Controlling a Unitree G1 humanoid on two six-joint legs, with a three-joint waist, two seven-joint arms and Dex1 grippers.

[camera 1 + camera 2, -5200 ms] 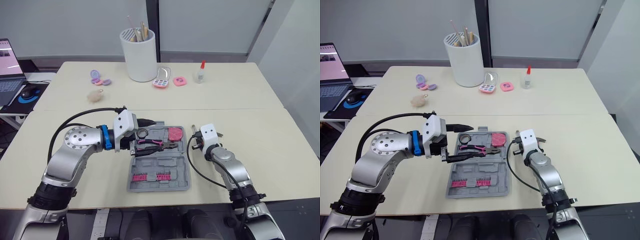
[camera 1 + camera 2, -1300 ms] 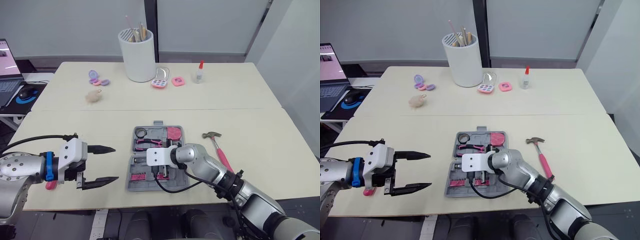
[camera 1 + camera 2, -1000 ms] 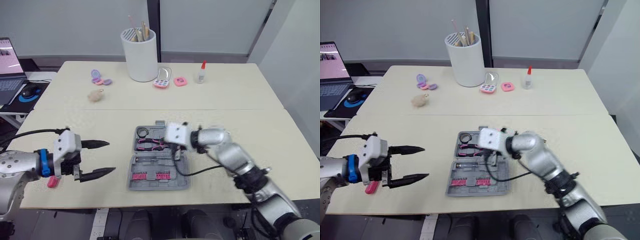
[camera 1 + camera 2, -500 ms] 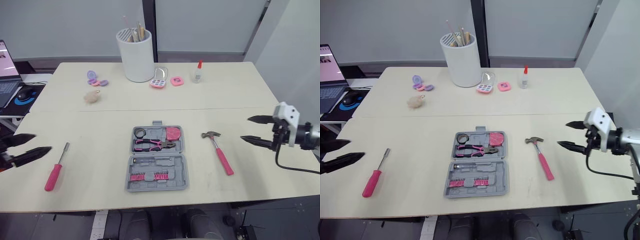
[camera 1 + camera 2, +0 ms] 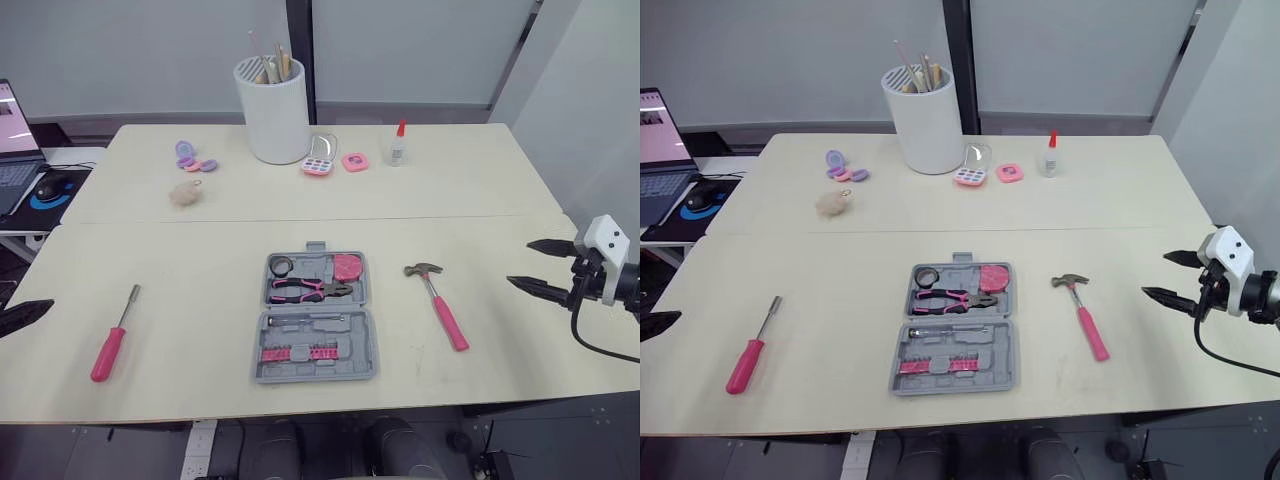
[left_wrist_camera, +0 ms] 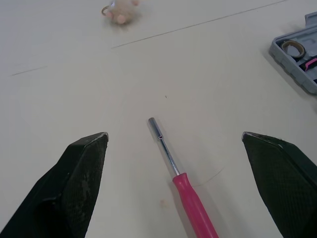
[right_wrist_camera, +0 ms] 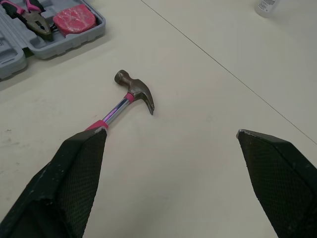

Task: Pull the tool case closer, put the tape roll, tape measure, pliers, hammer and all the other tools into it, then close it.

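Lying open on cream counter (image 5: 200, 270): grey plastic tool case (image 5: 315, 318); pink-handled hammer (image 5: 440, 306) right, pink-handled screwdriver (image 5: 112, 337) left. Spread wide, empty: left tool (image 6: 173, 135), right tool (image 7: 170, 131).

no readable text, labels or numbers anywhere

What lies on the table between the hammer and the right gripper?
Nothing: the stretch of table between the hammer and the open right gripper is bare, as the right eye view and the right wrist view show.
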